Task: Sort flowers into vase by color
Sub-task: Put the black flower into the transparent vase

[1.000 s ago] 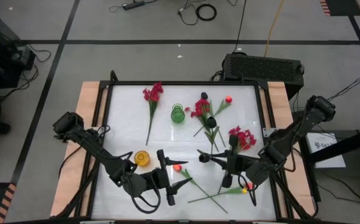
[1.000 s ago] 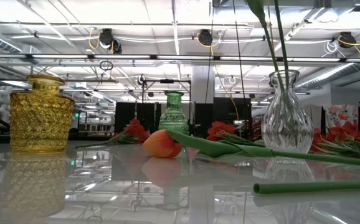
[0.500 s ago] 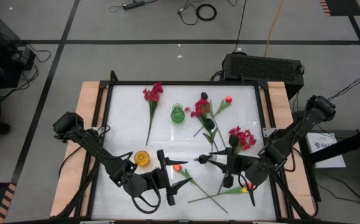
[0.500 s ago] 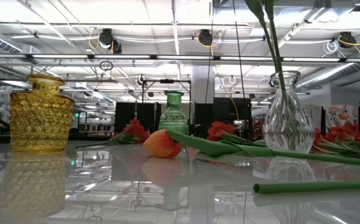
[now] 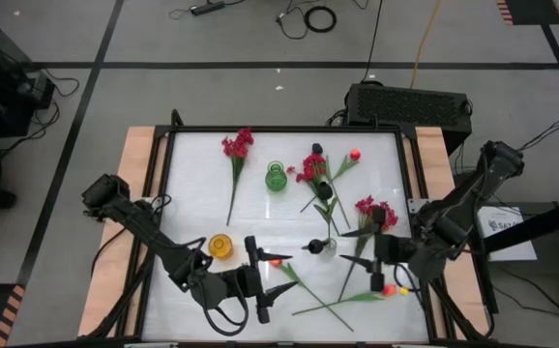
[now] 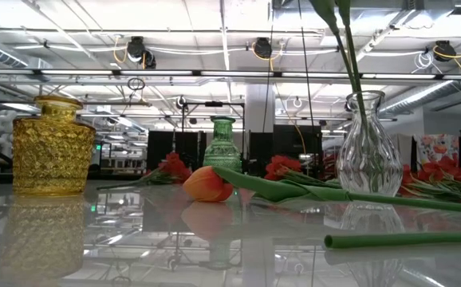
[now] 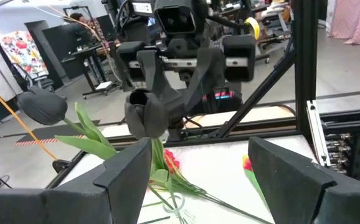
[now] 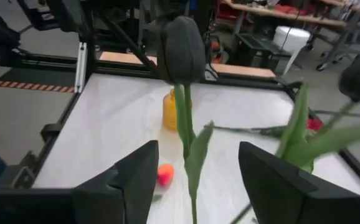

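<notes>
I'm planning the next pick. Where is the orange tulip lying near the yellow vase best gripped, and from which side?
Grip the orange tulip on its green stem just behind the bud, coming straight down from above. It lies flat on the table, so the thin stem fits between fingers set across it; the bud looks soft. The open left hand hovers closest, probably the better choice.

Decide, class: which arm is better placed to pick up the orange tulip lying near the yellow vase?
Left. Its open gripper hangs right beside the tulip, while the right gripper sits farther off, past the clear vase.

Loose flowers point(image 5: 323, 307) crowd the near-right table; far-left corner point(image 5: 188, 155) is open.
</notes>
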